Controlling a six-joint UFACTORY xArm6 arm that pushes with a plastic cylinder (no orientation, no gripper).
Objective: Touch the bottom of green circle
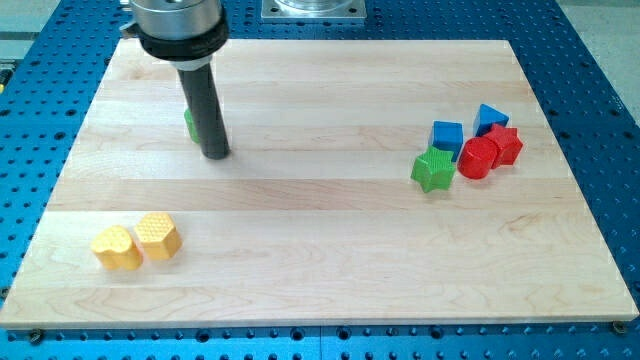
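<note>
The green circle (189, 124) is almost wholly hidden behind my dark rod at the upper left of the wooden board (320, 260); only a green sliver shows at the rod's left side. My tip (217, 154) rests on the board just below and to the right of that sliver, close against the block. Whether it touches the block cannot be told.
A yellow heart-shaped block (116, 248) and a yellow hexagon block (158, 236) sit at the lower left. At the right are a green star (433, 169), a blue cube (447, 135), a blue triangle (490, 118), a red cylinder (479, 158) and a red block (505, 145).
</note>
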